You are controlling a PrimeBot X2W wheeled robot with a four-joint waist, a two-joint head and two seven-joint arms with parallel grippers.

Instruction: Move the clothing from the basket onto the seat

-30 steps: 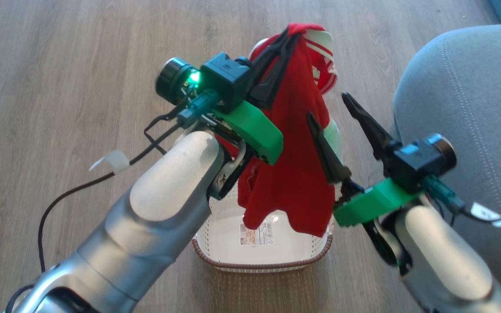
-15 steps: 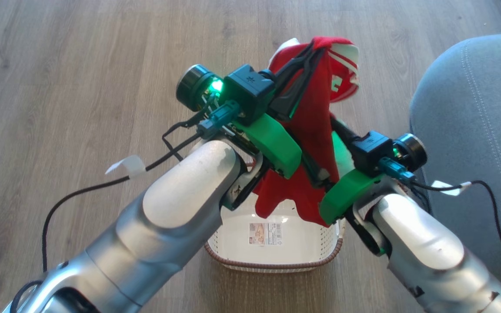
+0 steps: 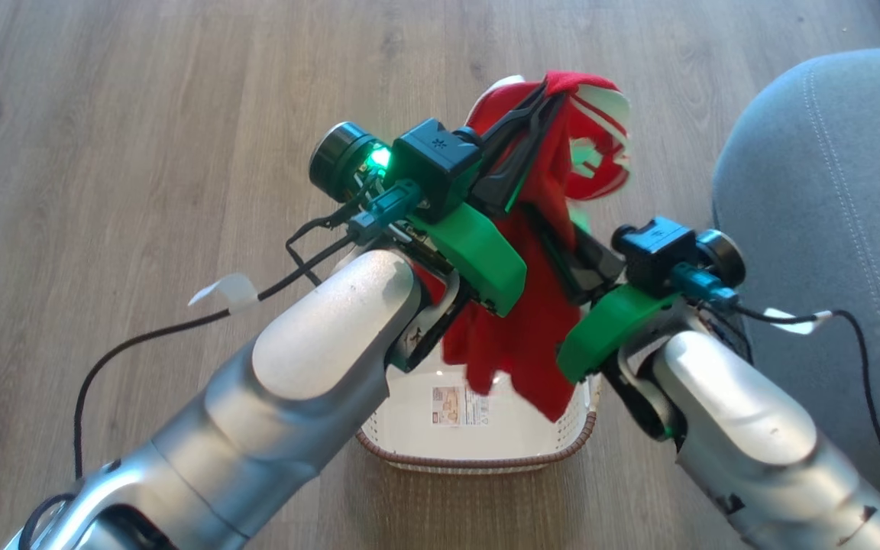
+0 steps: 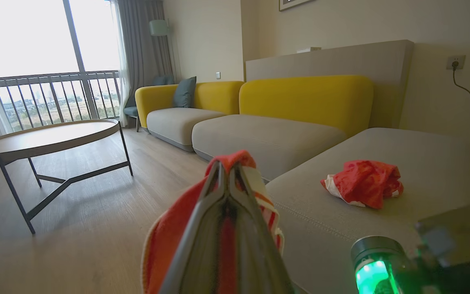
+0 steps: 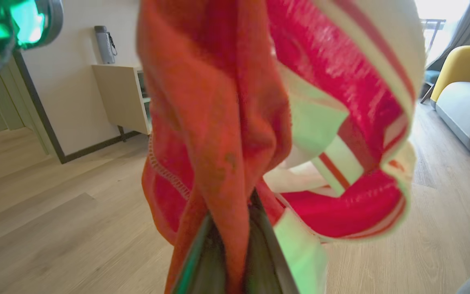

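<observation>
Clothing (image 3: 532,328) hangs above the basket (image 3: 478,461): a red garment with white stripes, its lower hem dangling over the basket's bare white bottom. My left gripper (image 3: 538,92) has its fingers pressed together on the top fold. My right gripper (image 3: 566,243) is closed on the fabric lower down, and the right wrist view shows red cloth pinched between its fingers (image 5: 200,253).

The basket stands on the wooden floor (image 3: 142,153), its left side hidden behind my left forearm. The seat (image 3: 829,191) lies just to the right, with my right arm between it and the garment.

In the left wrist view a second red garment (image 4: 361,183) lies crumpled on the grey cushion, with a yellow sofa (image 4: 304,98) behind it and a round table (image 4: 43,136) well apart on the left. The hanging cloth blocks much of the right wrist view, and a pale cabinet (image 5: 120,98) shows beside it.
</observation>
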